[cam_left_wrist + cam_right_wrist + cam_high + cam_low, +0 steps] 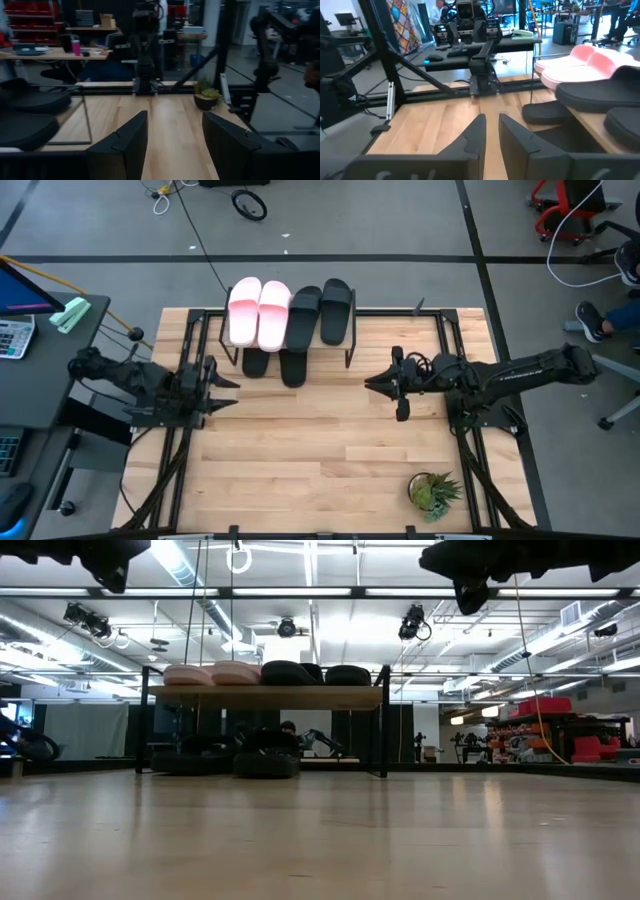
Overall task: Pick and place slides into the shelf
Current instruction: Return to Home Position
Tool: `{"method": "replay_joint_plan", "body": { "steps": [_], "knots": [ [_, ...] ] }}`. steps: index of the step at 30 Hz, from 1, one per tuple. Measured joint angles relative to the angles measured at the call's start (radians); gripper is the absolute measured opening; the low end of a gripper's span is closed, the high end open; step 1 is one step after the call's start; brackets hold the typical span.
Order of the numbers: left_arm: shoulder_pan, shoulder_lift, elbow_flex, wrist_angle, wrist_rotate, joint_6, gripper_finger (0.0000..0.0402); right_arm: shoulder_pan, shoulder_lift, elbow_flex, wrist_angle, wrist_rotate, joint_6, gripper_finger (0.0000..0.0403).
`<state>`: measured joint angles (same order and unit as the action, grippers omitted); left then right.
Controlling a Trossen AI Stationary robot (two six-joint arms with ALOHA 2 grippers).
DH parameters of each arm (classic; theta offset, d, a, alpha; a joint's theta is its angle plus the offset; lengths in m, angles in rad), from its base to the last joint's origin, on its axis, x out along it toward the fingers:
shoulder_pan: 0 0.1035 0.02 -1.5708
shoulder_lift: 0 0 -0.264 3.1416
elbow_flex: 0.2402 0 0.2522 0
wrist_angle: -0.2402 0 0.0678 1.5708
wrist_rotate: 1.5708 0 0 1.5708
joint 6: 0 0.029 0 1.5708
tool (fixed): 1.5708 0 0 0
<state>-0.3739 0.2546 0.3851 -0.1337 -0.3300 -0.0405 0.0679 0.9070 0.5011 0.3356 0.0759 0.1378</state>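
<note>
The shelf stands at the table's far edge. Two pale pink slides and two black slides lie side by side on its plank top. Two more black slides lie on the table under it, also visible in the low view. My left gripper hovers open, left of and nearer than the shelf; its wrist view shows the fingers wide apart. My right gripper hovers to the right of the shelf, pointing left, with only a narrow gap between its fingers. Neither holds anything.
A small potted plant stands near the table's near right corner. Black metal frame rails run along the table's left and right sides. The bare wooden tabletop stretches between the arms and toward the near edge.
</note>
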Motion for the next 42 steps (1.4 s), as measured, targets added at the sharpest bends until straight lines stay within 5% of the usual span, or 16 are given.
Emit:
{"method": "replay_joint_plan", "body": {
  "steps": [7, 19, 42],
  "knots": [
    [0.077, 0.0, 0.0, -0.049, 0.039, -0.038, 0.0195, -0.084, -0.156, 0.001, -0.029, -0.181, -0.033, 0.0057],
    [0.155, -0.025, 0.0, -0.028, 0.039, -0.022, 0.019, -0.082, -0.252, -0.131, -0.035, -0.031, -0.045, 0.0057],
    [0.176, -0.169, -0.175, 0.099, 0.039, -0.031, 0.0191, -0.104, -0.267, -0.172, -0.001, -0.052, 0.019, 0.0057]
  ]
}}
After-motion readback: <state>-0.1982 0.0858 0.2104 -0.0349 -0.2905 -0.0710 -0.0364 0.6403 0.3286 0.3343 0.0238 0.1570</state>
